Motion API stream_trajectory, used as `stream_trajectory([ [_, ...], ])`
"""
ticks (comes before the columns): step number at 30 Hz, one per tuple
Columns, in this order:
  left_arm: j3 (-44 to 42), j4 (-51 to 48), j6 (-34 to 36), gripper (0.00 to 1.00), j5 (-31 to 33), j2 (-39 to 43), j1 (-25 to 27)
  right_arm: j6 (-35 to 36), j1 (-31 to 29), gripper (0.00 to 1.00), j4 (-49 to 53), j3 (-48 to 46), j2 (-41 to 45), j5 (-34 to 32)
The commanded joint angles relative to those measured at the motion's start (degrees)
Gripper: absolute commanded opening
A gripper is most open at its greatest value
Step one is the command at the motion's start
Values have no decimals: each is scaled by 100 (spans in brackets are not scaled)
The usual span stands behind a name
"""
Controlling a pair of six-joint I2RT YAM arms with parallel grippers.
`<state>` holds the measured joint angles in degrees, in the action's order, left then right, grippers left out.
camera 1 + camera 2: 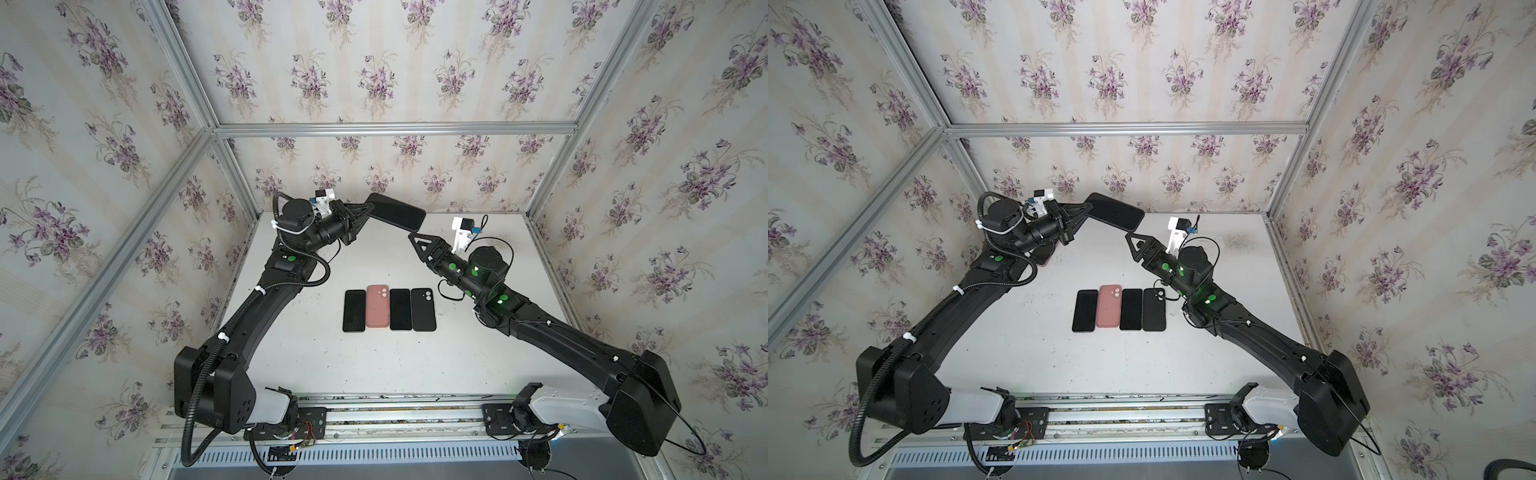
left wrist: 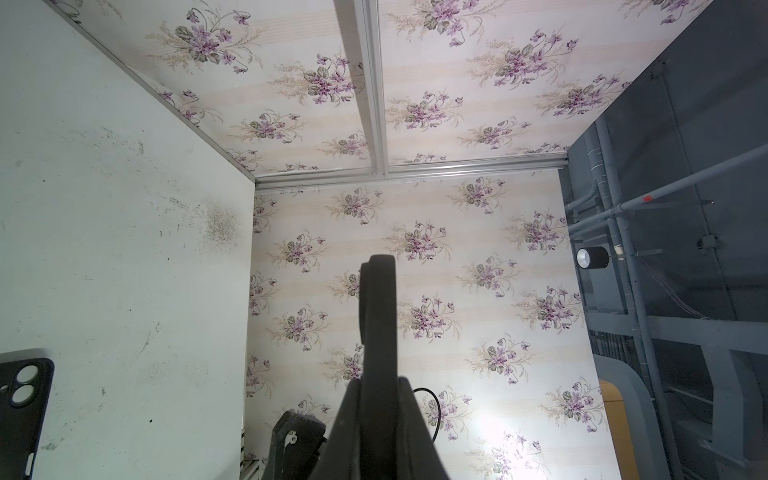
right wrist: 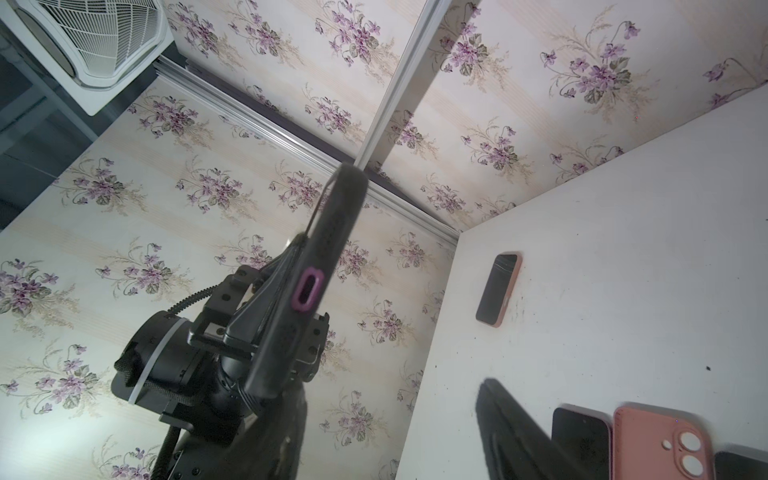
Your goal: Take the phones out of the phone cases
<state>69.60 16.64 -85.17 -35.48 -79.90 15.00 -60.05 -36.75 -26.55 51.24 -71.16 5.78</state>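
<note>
Holding the cased phone [image 1: 397, 212] aloft over the back of the table [image 1: 478, 357], my left gripper [image 1: 369, 208] is clamped tight on one end. My right gripper [image 1: 411, 237] sits just under the free end, jaws spread, gripping nothing.

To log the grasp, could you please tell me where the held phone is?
In both top views the phone is held by the left pincer over the far side of the table, its free end near the open right pincer.
</note>
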Motion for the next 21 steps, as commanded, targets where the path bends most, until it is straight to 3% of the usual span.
stream_trajectory([
  [1, -35, 379, -79, 0, 28, 44, 1, -147, -2, 68, -590, -26, 84, 63],
  [10, -89, 368, -46, 0, 123, 27, -4, -291, -104, 70, -790, 0, 88, 564],
  [17, -158, 352, -35, 0, 111, 27, -1, -373, -206, 71, -1084, 13, 53, 498],
  [21, -164, 357, -18, 0, 96, 42, 8, -480, -200, 68, -1216, -214, 137, 98],
])
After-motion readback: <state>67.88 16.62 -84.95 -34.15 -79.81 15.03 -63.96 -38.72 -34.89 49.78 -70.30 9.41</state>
